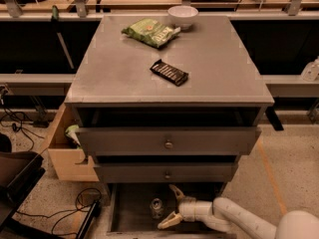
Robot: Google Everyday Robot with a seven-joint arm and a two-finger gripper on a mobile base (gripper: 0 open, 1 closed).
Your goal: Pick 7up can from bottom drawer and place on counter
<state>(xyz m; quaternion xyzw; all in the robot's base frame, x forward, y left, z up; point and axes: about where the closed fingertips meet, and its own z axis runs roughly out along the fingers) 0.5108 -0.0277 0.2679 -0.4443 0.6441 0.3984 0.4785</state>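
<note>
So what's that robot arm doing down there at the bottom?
It is trying to get the 7up can. The gripper is low inside the open bottom drawer, with its fingers spread open right beside the can, which stands upright on the drawer floor. It is not holding the can yet. Up on the counter sit a green snack bag, a dark bar and a white bowl.
</note>
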